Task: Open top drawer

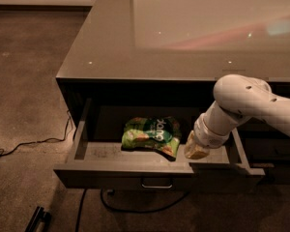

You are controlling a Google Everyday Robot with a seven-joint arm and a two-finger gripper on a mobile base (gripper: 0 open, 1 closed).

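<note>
The top drawer (106,175) is a wide, shallow dark grey-brown drawer pulled well out from under the counter top. Its flat front carries a small rectangular centre pull handle (156,184). A green snack bag (152,135) lies inside it, near the middle. My white arm (253,105) reaches in from the right. My gripper (196,151) hangs at the right inside part of the drawer, just behind the front panel's top edge and right of the bag.
The glossy counter top (183,28) spans above the drawer. Another drawer front (275,151) sits to the right, behind my arm. Black cables (38,141) trail over the floor at left and under the drawer. A dark object (36,220) lies at the bottom left.
</note>
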